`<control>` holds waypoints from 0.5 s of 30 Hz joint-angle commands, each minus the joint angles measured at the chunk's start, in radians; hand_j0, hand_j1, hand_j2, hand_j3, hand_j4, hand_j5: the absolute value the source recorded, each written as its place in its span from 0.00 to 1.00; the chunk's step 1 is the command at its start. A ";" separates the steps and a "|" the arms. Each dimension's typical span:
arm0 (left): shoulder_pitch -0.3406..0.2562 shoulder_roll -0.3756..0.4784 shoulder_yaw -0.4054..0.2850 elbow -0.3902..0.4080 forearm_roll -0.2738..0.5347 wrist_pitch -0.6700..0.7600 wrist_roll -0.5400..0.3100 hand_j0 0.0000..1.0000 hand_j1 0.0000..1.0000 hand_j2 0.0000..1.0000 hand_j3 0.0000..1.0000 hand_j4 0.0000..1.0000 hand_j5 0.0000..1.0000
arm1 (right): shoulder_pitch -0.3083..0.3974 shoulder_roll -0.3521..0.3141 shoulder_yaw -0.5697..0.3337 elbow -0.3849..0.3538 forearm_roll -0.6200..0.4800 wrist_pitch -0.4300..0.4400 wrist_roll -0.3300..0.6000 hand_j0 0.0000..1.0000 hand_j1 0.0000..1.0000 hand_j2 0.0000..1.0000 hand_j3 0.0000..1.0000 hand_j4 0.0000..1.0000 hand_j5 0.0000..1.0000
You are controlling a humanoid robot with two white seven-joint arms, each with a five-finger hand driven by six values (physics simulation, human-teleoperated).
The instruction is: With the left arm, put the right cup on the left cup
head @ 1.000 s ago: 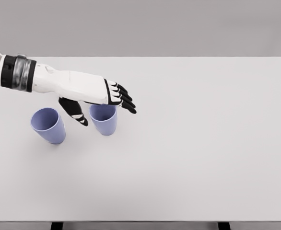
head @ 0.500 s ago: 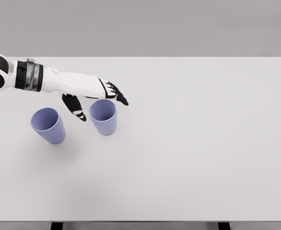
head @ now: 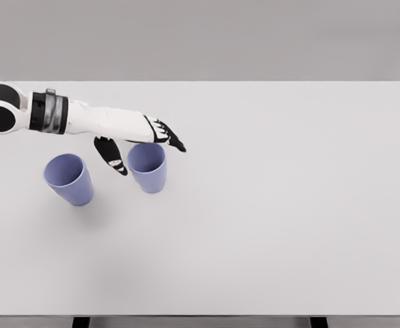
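Head view: the left hand (head: 140, 140) reaches in from the picture's left, poised at the far rim of the right cup (head: 147, 167).
Hand state: released; fingers (head: 171, 139) stretched past the rim on the far side, thumb (head: 111, 156) hanging down on the cup's left, nothing gripped.
Why so held: fingers and thumb bracket the cup, which looks like the set-up for closing round its wall.
Right cup: upright on the bench (head: 268, 205), mouth open upward.
Left cup (head: 69, 179): upright too, near the right cup but apart, waiting as the stacking target.
Right arm: not seen.
Change from earlier: half a second ago the hand sat slightly higher in the picture; it has since edged lower and a little rightward, closer to the rim. Both cups are unmoved.
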 commanded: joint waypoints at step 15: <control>0.041 -0.039 0.012 0.064 -0.011 0.002 0.012 1.00 1.00 1.00 1.00 1.00 1.00 | 0.000 0.000 0.000 0.000 0.002 -0.001 0.000 1.00 1.00 1.00 1.00 1.00 1.00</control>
